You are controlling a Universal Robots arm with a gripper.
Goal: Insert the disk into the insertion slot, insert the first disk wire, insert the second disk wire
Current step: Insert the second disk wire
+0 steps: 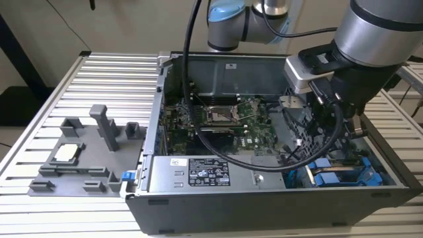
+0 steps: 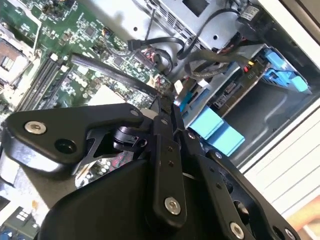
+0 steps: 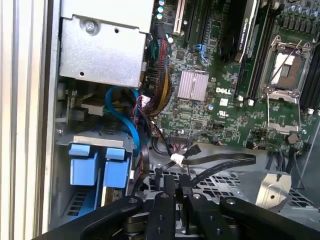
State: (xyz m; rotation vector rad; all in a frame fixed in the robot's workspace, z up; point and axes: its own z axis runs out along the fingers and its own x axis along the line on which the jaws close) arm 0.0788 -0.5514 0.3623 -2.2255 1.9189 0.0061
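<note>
The disk [image 1: 371,174] in its bright blue carrier lies inside the drive bay at the open computer case's front corner, on the exterior view's right. In the second wrist view the disk [image 2: 283,75] sits in the bay past a paler blue tab piece [image 2: 215,127]. My gripper [image 2: 166,107] hangs inside the case, between the motherboard and the bay, black fingers [image 3: 167,192] nearly closed. There is most likely a black wire between them. A black wire with a white plug [image 3: 177,159] lies just beyond the fingertips. Other black wires [image 2: 200,70] run toward the bay.
The motherboard [image 1: 218,116] with its processor socket fills the case floor. A labelled metal power supply box [image 1: 211,173] lies along the case front. A thick black cable [image 1: 211,144] from my arm loops into the case. A grey fixture [image 1: 86,153] stands on the slatted table.
</note>
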